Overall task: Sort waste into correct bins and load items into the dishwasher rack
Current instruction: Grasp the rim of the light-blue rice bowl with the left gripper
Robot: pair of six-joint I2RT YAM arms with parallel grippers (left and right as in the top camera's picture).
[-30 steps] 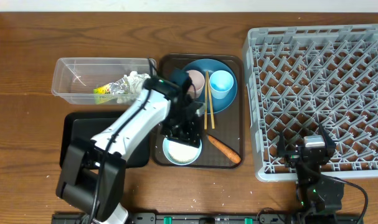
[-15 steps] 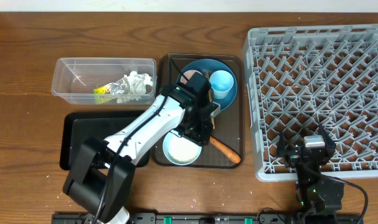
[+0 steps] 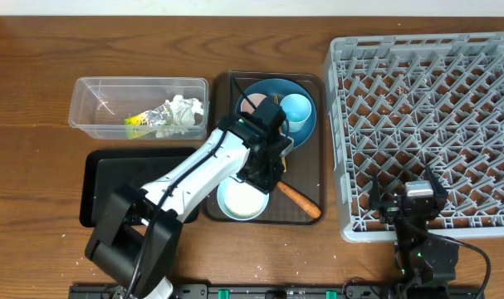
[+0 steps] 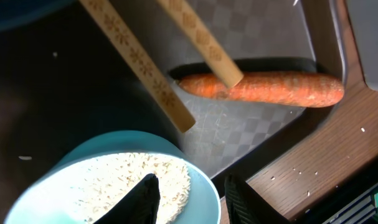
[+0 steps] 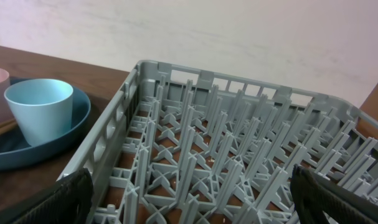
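My left gripper (image 3: pixel 265 169) hovers over the brown tray, between the pale blue bowl (image 3: pixel 242 202) of white rice (image 4: pixel 123 183) and the wooden chopsticks (image 4: pixel 137 61). Its jaws stand partly apart; one finger shows over the rice, the other outside the bowl's rim, and nothing is clamped. The orange carrot (image 4: pixel 263 88) lies just beyond, with one chopstick tip resting over it. The blue plate (image 3: pixel 272 126) carries the light blue cup (image 3: pixel 296 110) and the white-pink cup (image 3: pixel 253 104). Crumpled paper (image 3: pixel 175 115) lies in the clear tub (image 3: pixel 94 104). My right gripper (image 5: pixel 192 199) is wide open over the grey rack (image 3: pixel 426 108).
The shallow black tray (image 3: pixel 123 187) sits left of the brown serving tray (image 3: pixel 308 166), partly under my left arm. The rack's upright pegs (image 5: pixel 238 155) rise close below the right gripper. Loose rice grains dot the wooden table (image 4: pixel 326 162) beside the tray's corner.
The left gripper has moved right from above the bowl toward the chopsticks and carrot, then almost stopped. The right arm has not moved.
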